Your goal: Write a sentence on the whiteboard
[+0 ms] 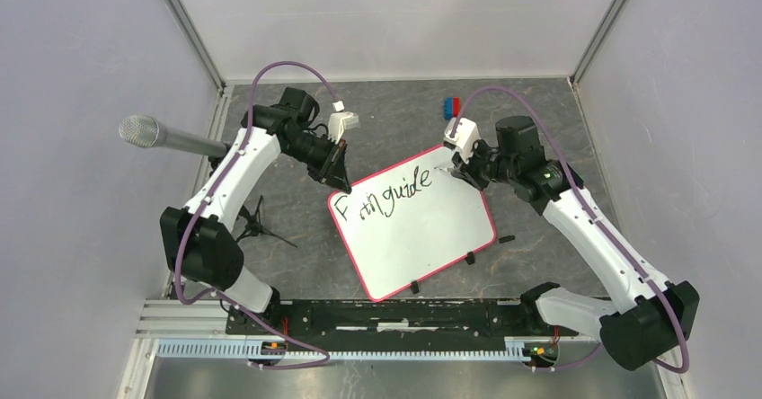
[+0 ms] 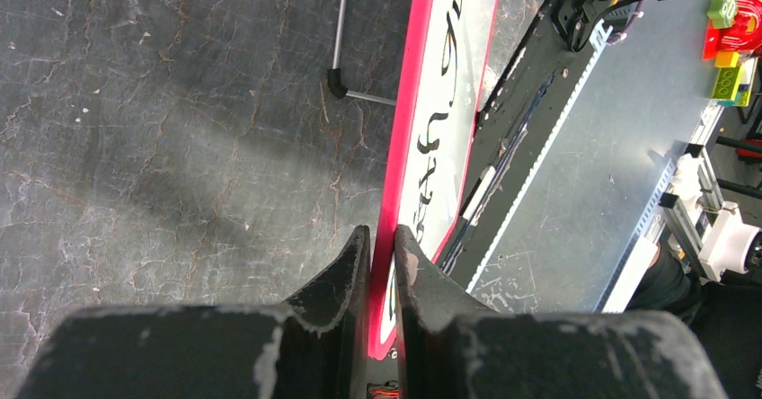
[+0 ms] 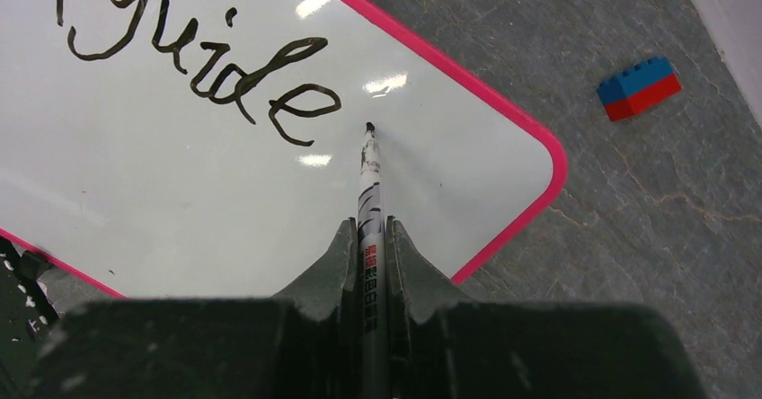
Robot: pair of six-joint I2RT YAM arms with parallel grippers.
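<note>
Top external view: at far left a microphone (image 1: 142, 131) pokes in over the dark counter (image 1: 296, 246). Right of it, the left tool (image 1: 341, 176) pinches the upper left corner of the whiteboard (image 1: 422, 242), which lies tilted at the centre of the frame. The left wrist view shows that tool (image 2: 382, 253) closed on the board's (image 2: 449, 84) pink rim, one finger on each side. Across the board's upper half runs the sentence (image 1: 386, 199), so far only a short word starting with "F" and then "guide" in one black line. At the board's upper right corner the right tool (image 1: 447, 167) is clamped on a marker (image 3: 369, 183). In the right wrist view its tip meets the white surface just right of the final "e" (image 3: 301, 116). A red-and-blue brick (image 1: 451, 106) sits on the counter near that corner, apart from the board.
</note>
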